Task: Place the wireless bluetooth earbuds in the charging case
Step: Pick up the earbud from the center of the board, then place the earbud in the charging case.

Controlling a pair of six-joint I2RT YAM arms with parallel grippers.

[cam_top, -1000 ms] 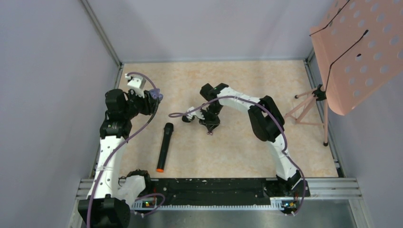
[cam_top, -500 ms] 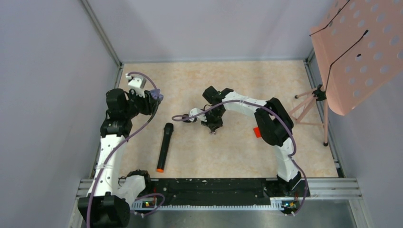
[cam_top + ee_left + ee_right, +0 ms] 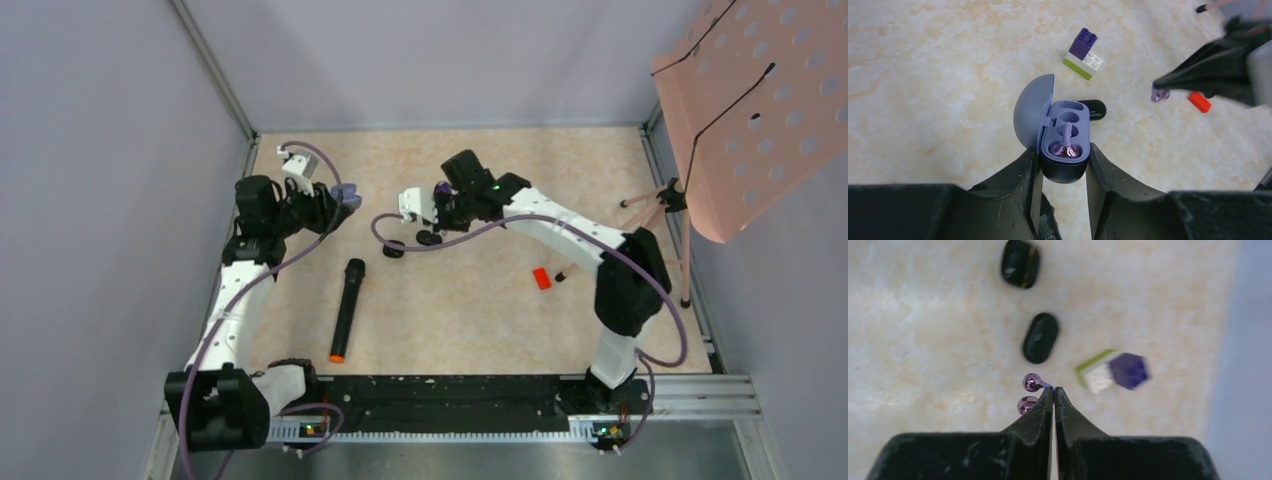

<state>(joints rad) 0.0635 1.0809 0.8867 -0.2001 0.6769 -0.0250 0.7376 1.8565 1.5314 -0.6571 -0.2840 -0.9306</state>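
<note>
Top view: left gripper (image 3: 338, 200) is raised, tilting the charging case (image 3: 348, 191) toward the other arm.

Left wrist view: jaws are narrow, clamped on the case body. The lid (image 3: 1032, 112) is swung open so the sockets face up. Seated earbud (image 3: 1065, 149) occupies one socket and the other is vacant. Right gripper (image 3: 1160, 86) hangs near the case, apart from it, bringing the second earbud (image 3: 1159, 95).

Right wrist view: jaws are almost shut, pinching the second earbud by its stem with the head left clear, probably for a head-first drop.
</note>
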